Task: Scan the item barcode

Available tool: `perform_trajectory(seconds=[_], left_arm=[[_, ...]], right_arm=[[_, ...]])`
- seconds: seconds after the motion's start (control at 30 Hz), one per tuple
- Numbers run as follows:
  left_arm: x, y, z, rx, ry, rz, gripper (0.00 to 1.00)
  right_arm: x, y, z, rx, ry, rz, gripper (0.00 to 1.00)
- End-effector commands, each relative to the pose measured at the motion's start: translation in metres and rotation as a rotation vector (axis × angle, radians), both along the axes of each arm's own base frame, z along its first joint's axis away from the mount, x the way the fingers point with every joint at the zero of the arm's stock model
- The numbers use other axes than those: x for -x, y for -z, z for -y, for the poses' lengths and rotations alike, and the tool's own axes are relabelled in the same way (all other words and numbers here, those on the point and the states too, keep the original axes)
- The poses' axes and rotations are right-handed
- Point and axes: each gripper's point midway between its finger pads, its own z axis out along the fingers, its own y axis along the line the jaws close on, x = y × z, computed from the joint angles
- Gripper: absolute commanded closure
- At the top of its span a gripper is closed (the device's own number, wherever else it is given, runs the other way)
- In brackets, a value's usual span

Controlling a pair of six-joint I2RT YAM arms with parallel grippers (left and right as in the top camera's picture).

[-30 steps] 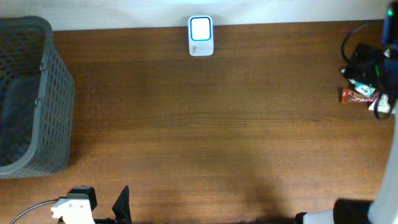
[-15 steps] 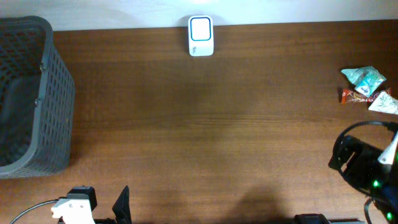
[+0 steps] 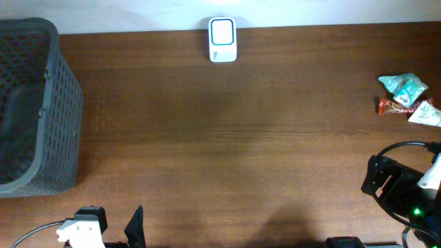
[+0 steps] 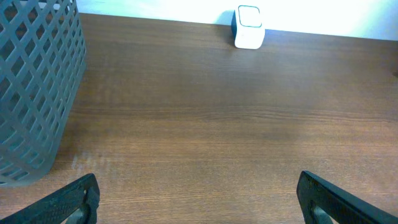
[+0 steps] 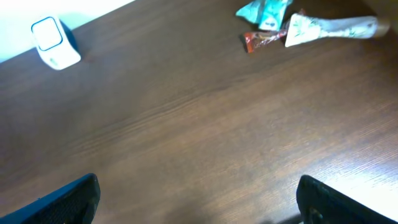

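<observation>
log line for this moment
left pincer: open, empty | right pincer: open, empty | white barcode scanner: far edge | small snack packets: right side, ungrasped | grey mesh basket: left side

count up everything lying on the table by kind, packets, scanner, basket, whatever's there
packets: 3 (teal packet, red packet, white packet)
scanner: 1
basket: 1
total: 5
</observation>
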Motion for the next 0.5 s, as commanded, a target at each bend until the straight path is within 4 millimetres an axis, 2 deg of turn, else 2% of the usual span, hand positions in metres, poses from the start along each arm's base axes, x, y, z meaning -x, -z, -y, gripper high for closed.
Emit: perform_trajectory(seconds=[0.0, 0.27, 0.47], left_arm=[[0.0, 0.0, -0.002, 0.001, -0.01, 0.006, 0.01], [0.0, 0.0, -0.002, 0.001, -0.01, 0.006, 0.01], [0.0, 0.0, -0.002, 0.001, -0.01, 0.006, 0.01]], right_arm=[[0.004, 0.009, -0.011, -0.045, -0.041, -0.041, 0.01], [0.007, 0.04, -0.007, -0.011, -0.049, -0.124, 0.01], [-0.005, 0.064, -0.008, 0.05, -0.119, -0.019, 0.02]])
